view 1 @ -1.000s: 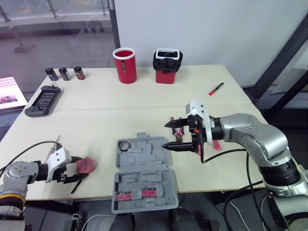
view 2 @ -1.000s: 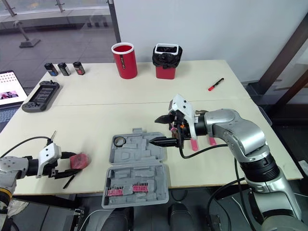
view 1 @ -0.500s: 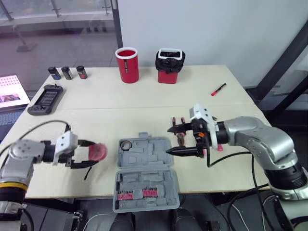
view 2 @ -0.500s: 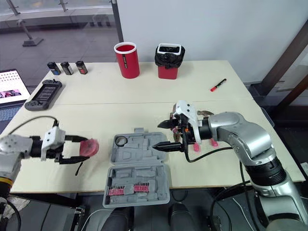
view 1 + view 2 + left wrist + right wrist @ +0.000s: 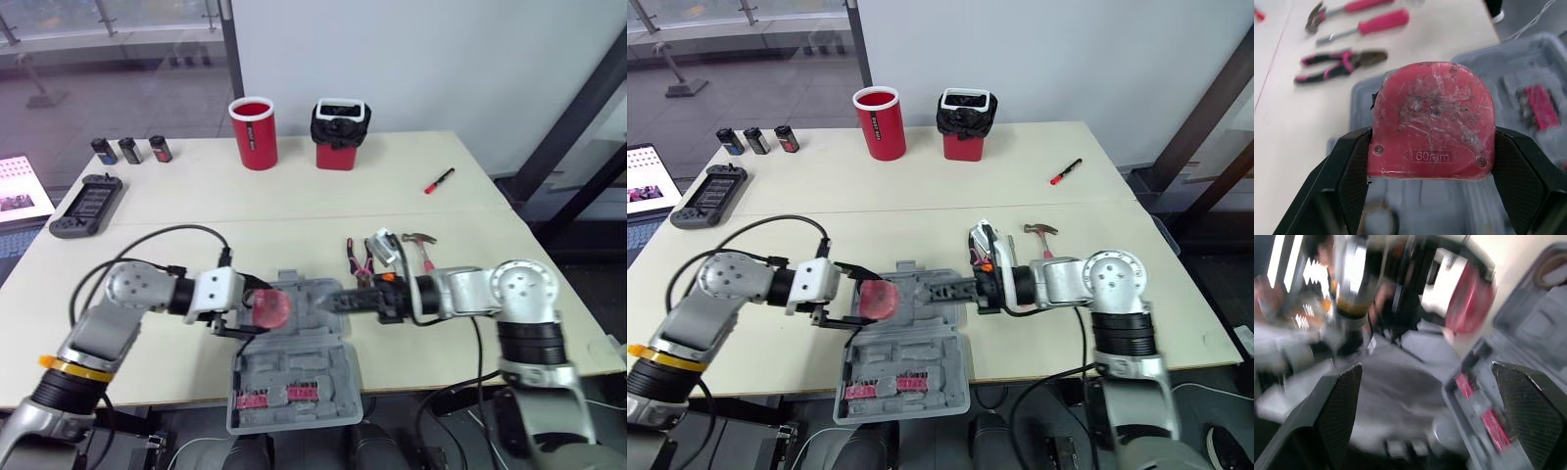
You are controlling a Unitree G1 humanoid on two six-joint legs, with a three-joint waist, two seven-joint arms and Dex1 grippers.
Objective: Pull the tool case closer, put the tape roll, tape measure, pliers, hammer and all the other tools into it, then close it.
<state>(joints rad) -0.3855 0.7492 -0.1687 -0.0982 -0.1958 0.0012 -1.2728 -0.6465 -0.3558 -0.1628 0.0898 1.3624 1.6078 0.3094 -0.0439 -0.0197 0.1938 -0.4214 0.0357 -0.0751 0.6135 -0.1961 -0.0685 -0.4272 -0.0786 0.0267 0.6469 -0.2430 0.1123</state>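
**Tape measure hanging over the open tool case**

We are looking down on a pale table (image 5: 186, 230) where the grey tool case (image 5: 306, 360) is lying open at the near edge, its two halves spread flat. The left gripper (image 5: 872, 300) is pinching the red tape measure (image 5: 1432, 112), and its black fingers (image 5: 1349, 166) are pressing against opposite sides of the housing. The tape measure is hanging over the left part of the case's far half. We cannot tell whether it is touching the moulded tray beneath it.

The right gripper (image 5: 333, 302) is reaching in from the right over that same far half. Its fingers are spread wide with nothing between them. They are pointing towards the tape measure, near it but apart from it.

Pink bits (image 5: 263, 398) are sitting in a row in the near half of the case. The pliers (image 5: 358, 257) are lying on the table just beyond the case's far right corner. The screwdriver (image 5: 1374, 25) is lying just to the right of them, and the hammer (image 5: 416, 238) is lying a little further to the right.

Along the far side of the table, a red cup (image 5: 254, 132) and a red bin (image 5: 340, 137) with a black liner are standing side by side. A red marker (image 5: 440, 180) is lying well to their right.
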